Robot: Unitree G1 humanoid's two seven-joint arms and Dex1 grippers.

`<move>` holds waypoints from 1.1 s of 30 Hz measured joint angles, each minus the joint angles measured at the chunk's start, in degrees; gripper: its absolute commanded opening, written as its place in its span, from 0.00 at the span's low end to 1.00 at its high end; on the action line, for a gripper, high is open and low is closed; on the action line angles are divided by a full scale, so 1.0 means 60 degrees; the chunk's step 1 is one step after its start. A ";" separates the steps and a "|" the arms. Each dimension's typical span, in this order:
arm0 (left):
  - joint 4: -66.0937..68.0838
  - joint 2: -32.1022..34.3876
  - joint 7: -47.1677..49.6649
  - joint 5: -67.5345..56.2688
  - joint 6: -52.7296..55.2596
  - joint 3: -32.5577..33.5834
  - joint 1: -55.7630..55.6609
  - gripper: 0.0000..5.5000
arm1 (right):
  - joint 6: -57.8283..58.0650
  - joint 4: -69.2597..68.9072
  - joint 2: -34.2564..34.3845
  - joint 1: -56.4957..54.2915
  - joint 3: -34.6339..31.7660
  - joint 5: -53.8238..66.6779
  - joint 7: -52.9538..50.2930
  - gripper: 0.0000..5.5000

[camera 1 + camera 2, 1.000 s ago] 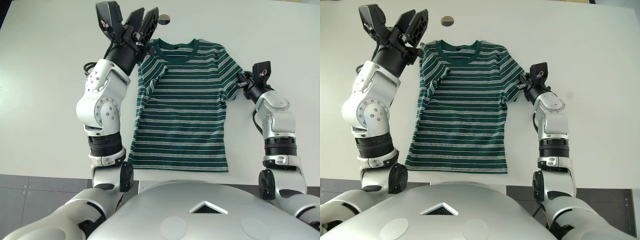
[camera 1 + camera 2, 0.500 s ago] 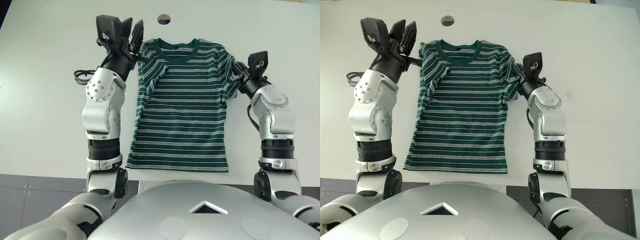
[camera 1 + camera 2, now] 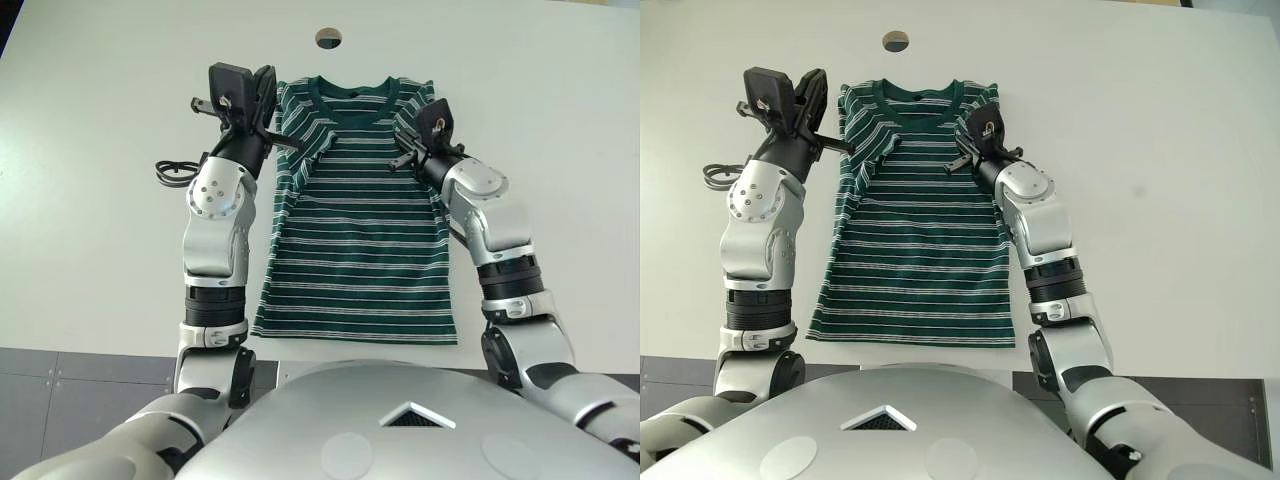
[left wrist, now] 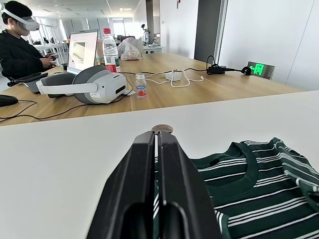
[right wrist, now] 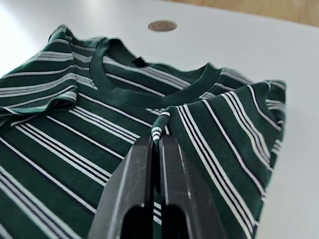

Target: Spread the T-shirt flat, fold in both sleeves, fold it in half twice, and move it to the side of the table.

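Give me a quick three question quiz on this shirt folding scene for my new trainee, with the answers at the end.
1. True or false: the right gripper is shut on a sleeve of the T-shirt.
2. Where is the left gripper? A: beside the shirt's shoulder. B: on the bottom hem. C: resting on the chest stripes.
3. In a few words: what marks the table beyond the collar?
Key: 1 true. 2 A. 3 a round hole.
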 measured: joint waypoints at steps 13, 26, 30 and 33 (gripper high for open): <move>0.0275 0.0050 0.0000 0.0363 -0.0597 -0.0085 0.0082 0.02 | -0.0843 -0.0887 0.0244 0.0300 -0.0016 0.0225 0.0405 0.41; 0.0234 0.4750 -0.5472 0.0138 -0.5320 -0.0223 0.2641 0.32 | -0.6407 -0.4839 -0.5208 0.4632 -0.1549 -0.0343 0.4435 0.73; 0.0945 0.7041 -0.7606 0.0208 -0.7102 0.0090 0.3463 0.44 | -0.9381 -0.3896 -0.7521 0.6541 -0.1525 -0.2325 0.5208 0.87; 0.1074 0.8021 -0.8262 0.0788 -0.8011 0.0069 0.3991 0.47 | -1.0535 -0.4042 -0.8268 0.7065 -0.1550 -0.3039 0.5175 0.90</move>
